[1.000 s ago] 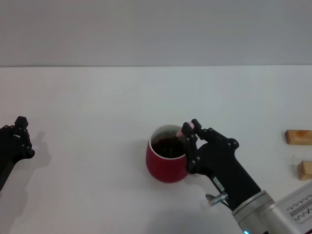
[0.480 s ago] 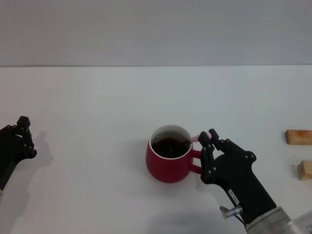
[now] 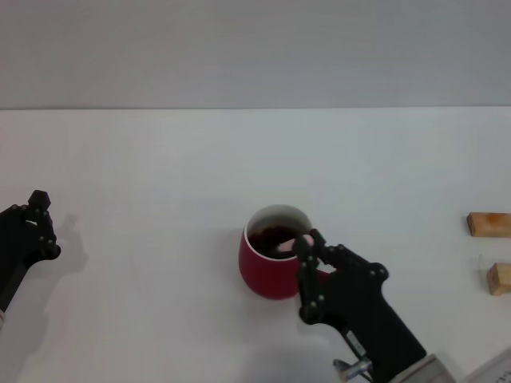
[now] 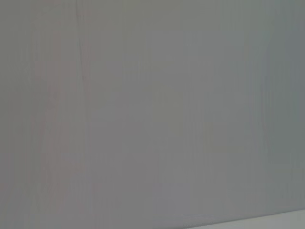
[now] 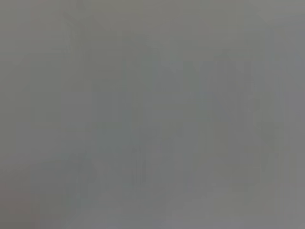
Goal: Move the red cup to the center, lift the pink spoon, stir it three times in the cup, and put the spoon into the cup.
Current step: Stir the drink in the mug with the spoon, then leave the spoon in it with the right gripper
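1. The red cup [image 3: 271,267] stands upright near the middle of the white table [image 3: 160,175], its white inside showing dark content.
2. The right gripper [image 3: 306,254] is at the cup's near right rim, its black fingers clenched on the pink spoon [image 3: 302,241], of which only a small pale pink bit shows at the fingertips just over the rim.
3. The rest of the spoon is hidden by the gripper and the cup's inside, so I cannot tell how deep it reaches.
4. The right arm runs from the gripper down to the lower right corner of the head view, covering the cup's right side, so the handle is not seen.
5. The left gripper [image 3: 32,227] is parked at the far left edge of the table, well apart from the cup; its fingers are closed.
6. Two small wooden blocks [image 3: 489,224] lie at the right edge of the table, one behind the other, well apart from the cup.
7. Both wrist views show only a plain grey surface, with nothing to make out
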Robot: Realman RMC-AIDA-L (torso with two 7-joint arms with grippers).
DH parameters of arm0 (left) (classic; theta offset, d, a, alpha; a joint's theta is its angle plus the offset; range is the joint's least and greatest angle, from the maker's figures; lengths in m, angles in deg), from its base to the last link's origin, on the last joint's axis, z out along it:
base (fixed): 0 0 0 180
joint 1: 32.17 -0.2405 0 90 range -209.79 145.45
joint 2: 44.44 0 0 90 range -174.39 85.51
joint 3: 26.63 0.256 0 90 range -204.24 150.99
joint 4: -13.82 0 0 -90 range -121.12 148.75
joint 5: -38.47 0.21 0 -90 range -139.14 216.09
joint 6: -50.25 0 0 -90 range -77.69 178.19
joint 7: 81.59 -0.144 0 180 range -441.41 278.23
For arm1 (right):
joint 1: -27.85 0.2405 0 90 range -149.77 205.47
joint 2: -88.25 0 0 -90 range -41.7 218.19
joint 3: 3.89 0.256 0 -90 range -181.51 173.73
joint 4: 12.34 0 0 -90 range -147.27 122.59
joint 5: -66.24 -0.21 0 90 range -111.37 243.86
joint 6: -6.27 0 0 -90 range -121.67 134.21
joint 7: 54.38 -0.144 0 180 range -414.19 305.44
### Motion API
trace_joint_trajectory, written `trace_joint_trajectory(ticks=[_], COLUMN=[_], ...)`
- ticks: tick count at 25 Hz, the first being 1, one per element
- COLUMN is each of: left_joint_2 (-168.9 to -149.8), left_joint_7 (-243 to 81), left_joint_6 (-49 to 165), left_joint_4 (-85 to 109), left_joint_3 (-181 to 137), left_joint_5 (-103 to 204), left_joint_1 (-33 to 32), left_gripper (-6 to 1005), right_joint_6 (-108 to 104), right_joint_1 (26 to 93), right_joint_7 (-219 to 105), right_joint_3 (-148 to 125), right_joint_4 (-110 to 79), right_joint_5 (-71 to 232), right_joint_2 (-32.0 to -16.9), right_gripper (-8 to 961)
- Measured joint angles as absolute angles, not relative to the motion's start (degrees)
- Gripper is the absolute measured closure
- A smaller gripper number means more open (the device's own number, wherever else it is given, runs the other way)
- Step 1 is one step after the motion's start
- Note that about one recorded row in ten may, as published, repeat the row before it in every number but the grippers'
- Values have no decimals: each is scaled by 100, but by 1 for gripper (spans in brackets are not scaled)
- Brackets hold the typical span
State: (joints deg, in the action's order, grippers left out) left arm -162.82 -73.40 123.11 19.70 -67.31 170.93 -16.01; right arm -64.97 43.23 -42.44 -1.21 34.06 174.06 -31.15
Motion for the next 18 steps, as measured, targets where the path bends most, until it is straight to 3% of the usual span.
trace_joint_trajectory(ticks=[18], left_joint_2=[-16277], left_joint_7=[-7327], left_joint_6=[12353], left_joint_4=[1970], left_joint_3=[-6732], left_joint_5=[17092], left_joint_1=[-1674], left_gripper=[1000], right_joint_6=[-6128], right_joint_1=[4941], right_joint_7=[-4299], right_joint_3=[112], right_joint_4=[3155], right_joint_5=[17439], right_joint_2=[-3099], right_gripper=[897])
